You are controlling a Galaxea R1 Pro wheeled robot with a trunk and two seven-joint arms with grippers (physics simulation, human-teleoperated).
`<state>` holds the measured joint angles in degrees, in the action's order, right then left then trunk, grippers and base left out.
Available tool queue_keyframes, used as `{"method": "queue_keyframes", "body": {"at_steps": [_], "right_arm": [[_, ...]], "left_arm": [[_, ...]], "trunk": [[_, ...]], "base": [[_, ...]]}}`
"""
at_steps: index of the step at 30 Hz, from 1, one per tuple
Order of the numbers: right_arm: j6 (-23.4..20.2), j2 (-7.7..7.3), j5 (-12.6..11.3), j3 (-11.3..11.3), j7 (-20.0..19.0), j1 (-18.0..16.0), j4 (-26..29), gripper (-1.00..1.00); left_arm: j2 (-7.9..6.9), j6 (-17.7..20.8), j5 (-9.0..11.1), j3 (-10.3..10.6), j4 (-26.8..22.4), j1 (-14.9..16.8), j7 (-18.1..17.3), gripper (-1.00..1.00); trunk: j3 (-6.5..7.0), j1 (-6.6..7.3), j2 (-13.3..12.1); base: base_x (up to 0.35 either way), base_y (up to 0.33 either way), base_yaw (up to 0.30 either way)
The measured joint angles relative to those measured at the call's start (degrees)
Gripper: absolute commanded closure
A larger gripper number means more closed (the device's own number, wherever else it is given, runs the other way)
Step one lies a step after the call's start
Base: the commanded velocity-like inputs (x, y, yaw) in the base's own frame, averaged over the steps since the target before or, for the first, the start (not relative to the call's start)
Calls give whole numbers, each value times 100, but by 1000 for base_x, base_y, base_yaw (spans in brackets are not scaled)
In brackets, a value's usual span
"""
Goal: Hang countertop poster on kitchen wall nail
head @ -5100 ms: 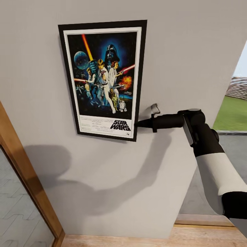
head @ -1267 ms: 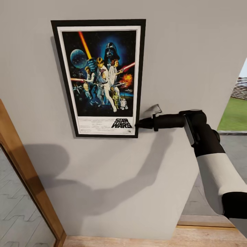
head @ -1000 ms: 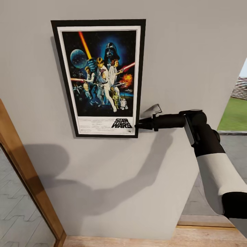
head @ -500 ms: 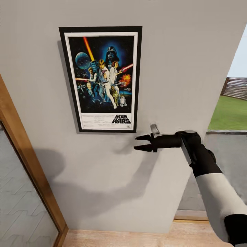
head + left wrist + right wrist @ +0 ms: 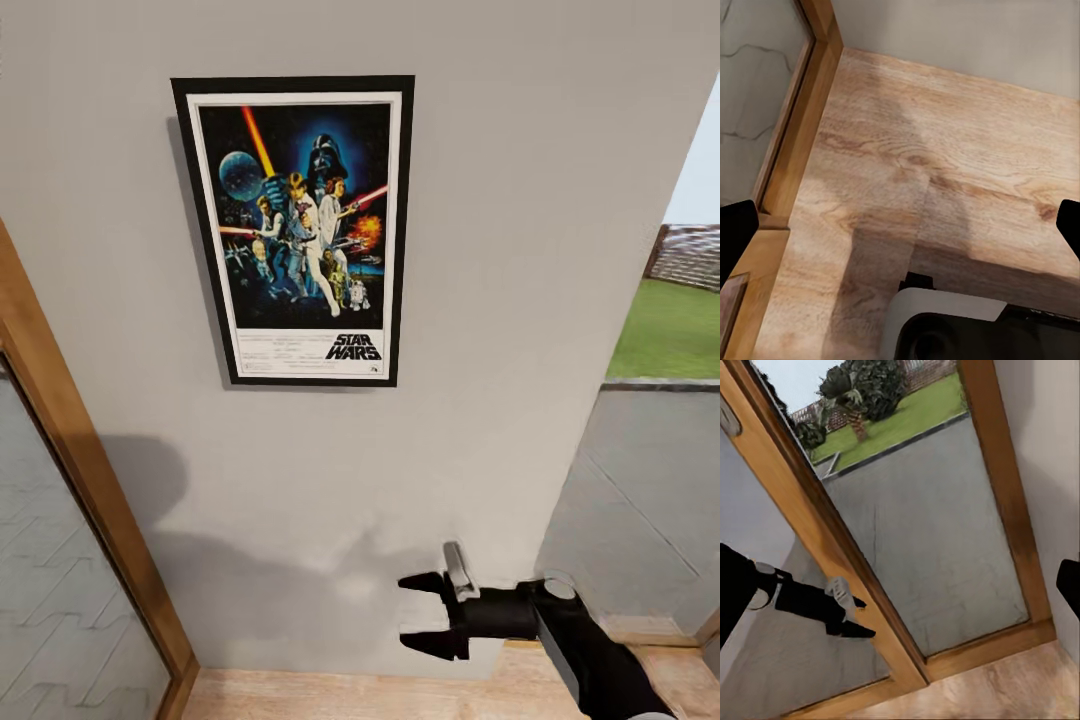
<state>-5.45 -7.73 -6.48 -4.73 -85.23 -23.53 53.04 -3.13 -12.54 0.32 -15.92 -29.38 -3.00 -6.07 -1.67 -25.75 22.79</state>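
The poster (image 5: 295, 230) hangs flat and upright on the pale grey wall (image 5: 520, 200), with its black frame, white border and "STAR WARS" logo in full sight. Nothing touches it. The wall nail is hidden behind it. My right gripper (image 5: 407, 610) is far below the poster's lower right corner, near the foot of the wall, open and empty, its fingers pointing left. In the left wrist view my left gripper (image 5: 900, 229) is open over the light wood floor (image 5: 945, 135), holding nothing. The kitchen countertop is out of view.
A wood-framed glass pane (image 5: 70, 500) runs down the wall's left side. Right of the wall an opening looks onto grey paving and grass (image 5: 665, 330). The right wrist view shows a wooden frame post (image 5: 817, 532) with a black arm and gripper (image 5: 840, 611) before it.
My right gripper has let go of the poster's lower right corner, opened and dropped well below it. The poster, tilted at first, now hangs straight. The head view has shifted slightly.
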Motion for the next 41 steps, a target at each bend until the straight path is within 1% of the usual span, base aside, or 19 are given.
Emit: {"method": "queue_keyframes", "body": {"at_steps": [2, 4, 5, 6, 8, 11, 12, 13, 14, 16, 21, 22, 25, 28, 29, 33, 37, 41], "right_arm": [[281, -13, -15, 4, 12, 119, -488, -100], [498, -66, -18, 10, 68, 196, -1130, -100], [716, -148, -19, 17, 220, 246, -1811, -100], [852, -190, -21, 21, 349, 265, -2305, -100], [1153, -253, -34, 18, 687, 289, -3054, -100], [1645, -309, -29, 5, 1373, 308, -3962, -100], [1839, -321, -22, -25, 1930, 318, -4414, -100], [1909, -325, -25, -14, 2242, 318, -4630, -100], [2002, -322, -18, -38, 2844, 324, -4954, -100], [2099, -297, -20, -31, 4048, 349, -5335, -100], [2128, -268, -21, -31, 5453, 482, -5500, -100], [2132, -240, -22, -32, 5950, 529, -5527, -100], [2136, -209, -22, -31, 6631, 583, -5550, -100], [2134, -193, -22, -32, 7157, 613, -5565, -100], [2135, -187, -22, -32, 7387, 624, -5569, -100], [2138, -167, -28, -33, 7750, 641, -5575, -100], [2138, -139, -29, -34, 7797, 643, -5575, -100], [2138, -134, -29, -34, 7807, 643, -5575, -100]], "left_arm": [[0, 0, 0, 0, 0, 0, 0, -100], [0, 0, 0, 0, 0, 0, 0, -100], [0, 0, 0, 3, 0, 0, 0, -100], [0, 0, 0, 4, 0, 0, 0, -100], [1, 0, -3, 6, 0, 0, 0, -100], [1, 2, -11, 8, 4, 0, 0, -100], [1, 5, -15, 8, 5, -1, 3, -100], [1, 7, -19, 10, 6, -1, 6, -100], [4, 11, -25, 13, 10, -1, 10, -100], [7, 18, -34, 18, 50, -1, 14, -100], [5, 17, -42, 70, 386, 0, 25, -100], [6, 17, -44, 85, 502, 0, 27, -100], [8, 16, -46, 97, 611, 1, 25, -100], [8, 16, -50, 104, 668, 1, 26, -100], [9, 16, -52, 107, 691, 1, 26, -100], [3, 16, -55, 112, 724, 1, 22, -100], [5, 16, -56, 119, 730, 1, 21, -100], [15, 22, -113, 132, 731, 1, 24, -100]], "trunk": [[0, 0, 0], [0, 0, 0], [0, 1, 1], [0, 0, -1], [0, 0, 0], [0, 0, 0], [-1, 0, 0], [0, 0, 0], [0, 0, 0], [0, 0, 0], [0, 0, 0], [0, 0, 0], [1, 0, 0], [1, 0, 0], [1, 0, 0], [1, 0, 0], [1, 0, 0], [1, 0, 0]], "base": [[0, 0, 0], [0, 0, 0], [0, 0, 0], [0, 0, 0], [0, 0, 0], [0, 0, 0], [0, 0, 0], [0, 0, 0], [0, 0, 0], [0, 0, 0], [0, 0, 0], [0, 0, 0], [0, 0, 0], [0, 0, 0], [0, 0, 0], [0, 0, 0], [0, 0, 0], [0, 0, 0]]}}
